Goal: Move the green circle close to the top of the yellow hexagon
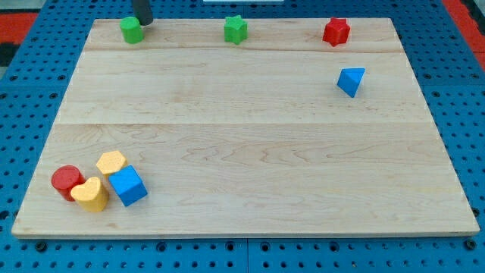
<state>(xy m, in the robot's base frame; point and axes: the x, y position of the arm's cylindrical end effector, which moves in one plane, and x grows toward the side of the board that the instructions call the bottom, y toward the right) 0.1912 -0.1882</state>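
The green circle (pixel 132 30) sits at the view's top left of the wooden board (pixel 242 136). My tip (pixel 144 23) is just to its upper right, touching or nearly touching it. The yellow hexagon (pixel 111 162) lies far away at the view's bottom left, in a cluster with other blocks. Its top side faces open board.
A red circle (pixel 67 180), a yellow heart (pixel 92 195) and a blue cube (pixel 127 186) crowd the yellow hexagon. A green star (pixel 236 29) and a red star (pixel 336 32) sit along the top edge. A blue triangle (pixel 351 80) is at the right.
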